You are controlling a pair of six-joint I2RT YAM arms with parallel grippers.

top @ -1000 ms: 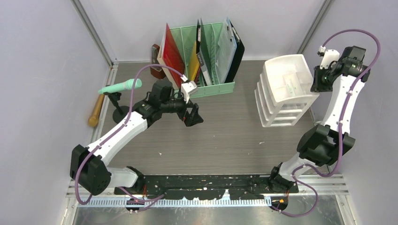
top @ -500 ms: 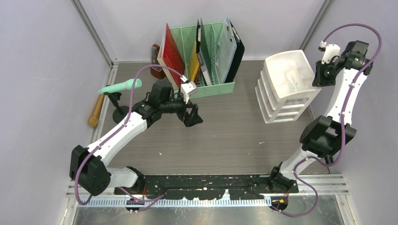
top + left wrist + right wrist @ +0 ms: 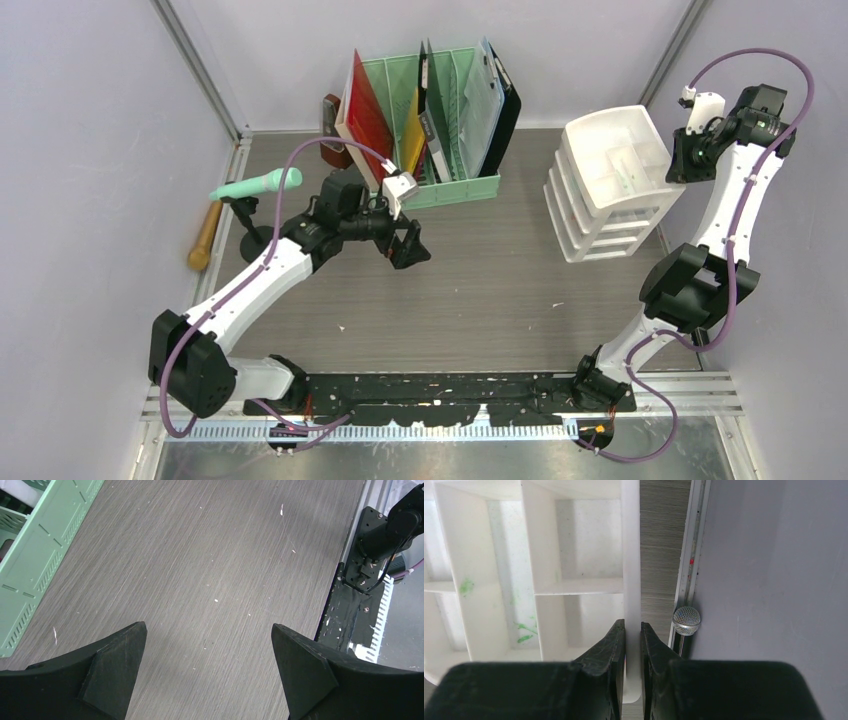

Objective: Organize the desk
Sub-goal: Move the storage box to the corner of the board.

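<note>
Right gripper [image 3: 632,626]: fingers pinched together on the outer rim wall of the white drawer unit [image 3: 598,222]; one finger inside the top tray, the other outside it. Left gripper [image 3: 207,630]: jaws wide apart, nothing between them; hovers over bare desk [image 3: 490,290] just in front of the file rack.

Desk: grey-brown wood grain, fills the floor between pale walls and metal rails; pale specks scattered on it. Mint-green file rack [image 3: 455,190]: upright at the far edge, near centre; holds a red folder [image 3: 368,115], a yellow folder [image 3: 413,130] and a black clipboard [image 3: 505,120] at its right end. White drawer unit: far right; stacked drawers under an open partitioned tray; green smears [image 3: 524,630] in some compartments. Mint-green microphone [image 3: 255,185]: on a black stand, far left. Wooden handle [image 3: 205,238]: lies by the left rail. Silver mesh microphone head [image 3: 686,620]: against the right rail, between drawer unit and wall.
</note>
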